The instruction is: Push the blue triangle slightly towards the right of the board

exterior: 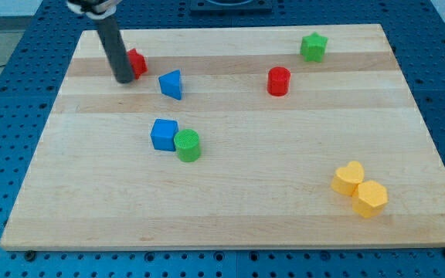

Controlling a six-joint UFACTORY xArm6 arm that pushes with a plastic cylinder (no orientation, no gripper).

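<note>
Toward the view's upper left of the counter (pixel 230 216): my tip (pixel 123 79), touching a partly hidden red block (pixel 137 62), just left of the blue triangle (pixel 171 84), a small gap between. No pincer on this rod, nothing held. Lower down, blue cube (pixel 163 133) touching green cylinder (pixel 188 145). Further right, red cylinder (pixel 279 81), green star (pixel 313 46). Near bottom right, yellow heart (pixel 348 177) against yellow hexagon (pixel 371 198).
</note>
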